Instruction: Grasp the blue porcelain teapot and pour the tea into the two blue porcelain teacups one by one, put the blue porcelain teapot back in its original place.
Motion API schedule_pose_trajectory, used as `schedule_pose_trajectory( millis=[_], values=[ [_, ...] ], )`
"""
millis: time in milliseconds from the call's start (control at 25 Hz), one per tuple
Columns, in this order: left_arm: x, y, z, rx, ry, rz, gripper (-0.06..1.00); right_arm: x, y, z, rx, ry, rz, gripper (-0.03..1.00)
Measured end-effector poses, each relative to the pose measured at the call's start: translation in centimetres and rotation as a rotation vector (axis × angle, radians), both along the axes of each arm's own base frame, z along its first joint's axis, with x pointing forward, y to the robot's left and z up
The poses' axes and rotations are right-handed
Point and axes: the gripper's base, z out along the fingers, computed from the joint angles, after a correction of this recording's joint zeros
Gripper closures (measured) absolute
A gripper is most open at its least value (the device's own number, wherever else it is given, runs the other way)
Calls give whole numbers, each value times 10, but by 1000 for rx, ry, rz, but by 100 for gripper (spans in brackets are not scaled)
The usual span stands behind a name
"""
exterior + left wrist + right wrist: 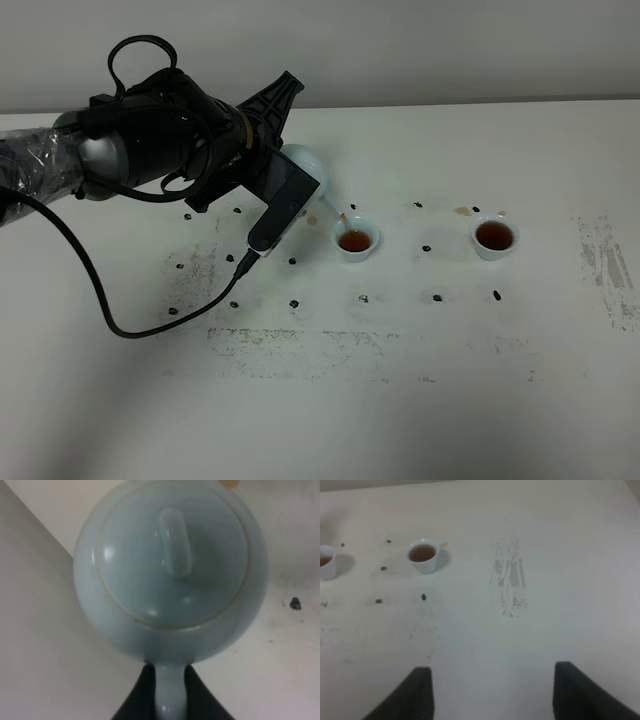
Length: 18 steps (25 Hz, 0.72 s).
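Left gripper [170,700] clenched on the loop handle of the blue porcelain teapot [303,165], which is held tilted above the table [400,400], its spout at the rim of the left teacup [356,240]. Both this cup and the right teacup [494,236] contain brown tea. The right gripper [492,692] hangs over bare tabletop, jaws spread and grasping nothing.

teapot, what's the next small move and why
Probably tip the teapot back upright to end the pour. The left pincer is shut on its handle, and the spout is tilted over the left teacup, which already holds tea, as does the right teacup. Both look served, so more pouring risks a spill.
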Motion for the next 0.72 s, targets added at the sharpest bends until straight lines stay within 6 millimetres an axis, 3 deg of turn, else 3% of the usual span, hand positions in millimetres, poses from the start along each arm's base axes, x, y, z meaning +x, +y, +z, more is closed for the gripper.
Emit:
schedule_pose_trajectory(
  millis=[720],
  values=[
    [-2, -5, 0, 3, -2, -14, 87, 0, 0, 0, 0, 0, 0, 43]
  ],
)
